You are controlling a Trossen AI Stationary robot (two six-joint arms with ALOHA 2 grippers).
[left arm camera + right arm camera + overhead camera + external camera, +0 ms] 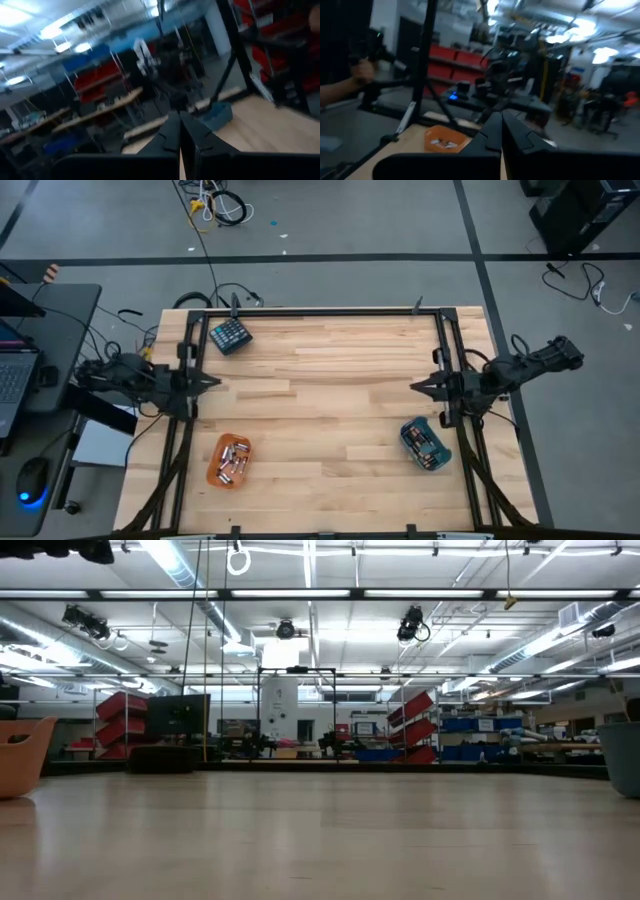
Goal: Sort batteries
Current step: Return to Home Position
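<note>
Several small batteries (pixel 231 460) lie in an orange tray (pixel 215 467) near the table's near-left corner. More batteries (pixel 428 446) lie in a blue tray (pixel 411 432) near the right edge. My left gripper (pixel 215 383) hovers shut at the left side of the table, well away from both trays. My right gripper (pixel 415 387) hovers shut at the right side, just beyond the blue tray. The left wrist view shows its shut gripper (pixel 179 116) pointing toward the blue tray (pixel 218 113). The right wrist view shows its shut gripper (pixel 500 114) with the orange tray (pixel 446 140) in the distance.
A dark teal keypad-like block (pixel 231 335) lies near the far-left corner. A black frame (pixel 320 311) runs along the far edge and both sides. Bare wood lies between the two grippers. A person's hand (pixel 362 73) shows beyond the table, past its near side.
</note>
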